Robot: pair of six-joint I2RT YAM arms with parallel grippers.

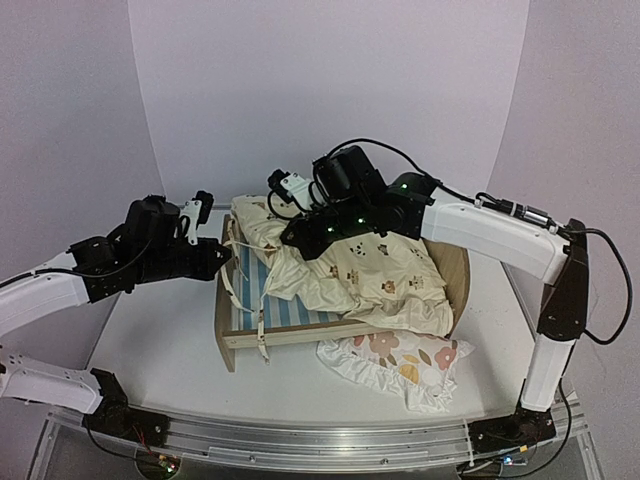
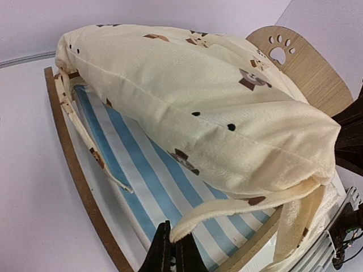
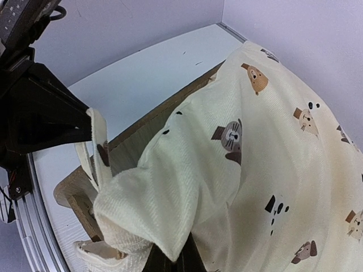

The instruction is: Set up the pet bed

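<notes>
The pet bed (image 1: 232, 340) is a light-wood frame with its footboard at the left, its headboard (image 1: 462, 275) at the right and a blue-and-white striped base (image 1: 290, 312). The cream animal-print cushion (image 1: 385, 268) lies bunched over the bed. My left gripper (image 1: 226, 262) is at the footboard and shut on a tie strap of the cushion (image 2: 227, 211); its fingertips (image 2: 164, 249) pinch the strap's end above the striped base (image 2: 136, 175). My right gripper (image 1: 292, 240) is shut on a fold of the cushion (image 3: 170, 192) and holds it up over the bed.
The ruffled white floral pillow (image 1: 400, 365) lies on the table in front of the bed. The paw-print headboard (image 2: 295, 62) rises behind the cushion. The footboard's edge (image 2: 71, 164) curves at the left. The left gripper's black body (image 3: 39, 113) sits close to the right one.
</notes>
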